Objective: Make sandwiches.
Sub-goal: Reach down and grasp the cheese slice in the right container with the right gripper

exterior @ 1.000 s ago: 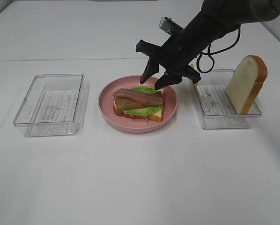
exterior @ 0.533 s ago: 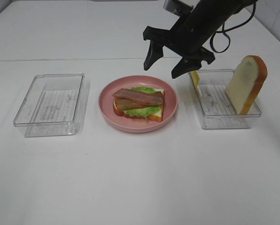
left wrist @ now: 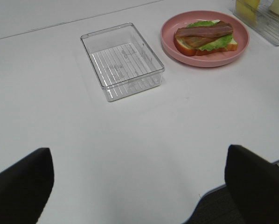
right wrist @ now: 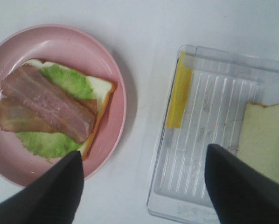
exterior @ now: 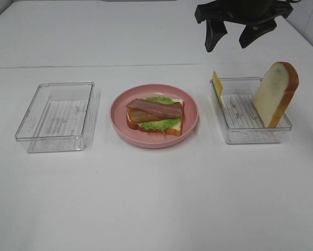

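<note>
Sandwich (exterior: pixel 155 116) sits part-built in the middle of the plate (exterior: pixel 116 112), at the centre of the desk (exterior: pixel 156 198): base slice (exterior: pixel 171 128), lettuce (exterior: pixel 159 124) showing round the edges, two strips of bacon (exterior: pixel 154 108) on top. No cheese on it and no lid slice, so the build looks roughly half done. Step in hand, as judged: fetching the next layer. Right claw (exterior: pixel 227 42) hangs high above the far side of the right tray (exterior: pixel 250 137), fingers spread wide, nothing between them. That tray holds the cheese (exterior: pixel 217 83), standing on edge against the wall nearest the plate, and a bread slice (exterior: pixel 274 94) leaning upright against the opposite wall. The cheese is thin and pressed to the wall, so picking it probably calls for the claw to come down with its fingers astride the top edge; the wall leaves little room for the outer finger. Left tray (exterior: pixel 57 116) shows only its ribbed floor. Left claw (left wrist: pixel 139 196) is spread too, holds nothing, and hangs over bare desk, well apart from the plate.
</note>
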